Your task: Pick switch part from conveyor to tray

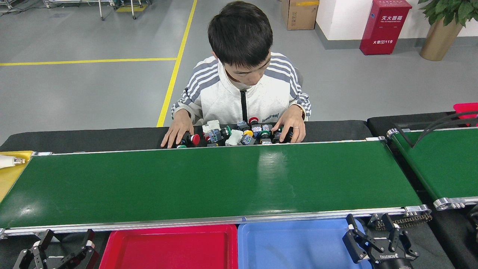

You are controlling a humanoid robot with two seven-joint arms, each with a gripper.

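Observation:
The conveyor [209, 183] is a long glossy green belt with silver rails, and its belt is bare. Several switch parts [239, 135] lie in a heap on the black surface just beyond its far rail, between the hands of a person [242, 86] seated there. A red tray [171, 248] and a blue tray [295, 244] sit side by side below the near rail. My left gripper [67, 239] hangs open at the bottom left, left of the red tray. Over the blue tray's right edge, my right gripper [371, 229] stands open. Neither holds anything.
A second green belt [444, 164] with a black bent bar runs off at the right. A yellow surface [11, 172] with a white object lies at the left end. The person's hands [177, 129] rest close to the far rail.

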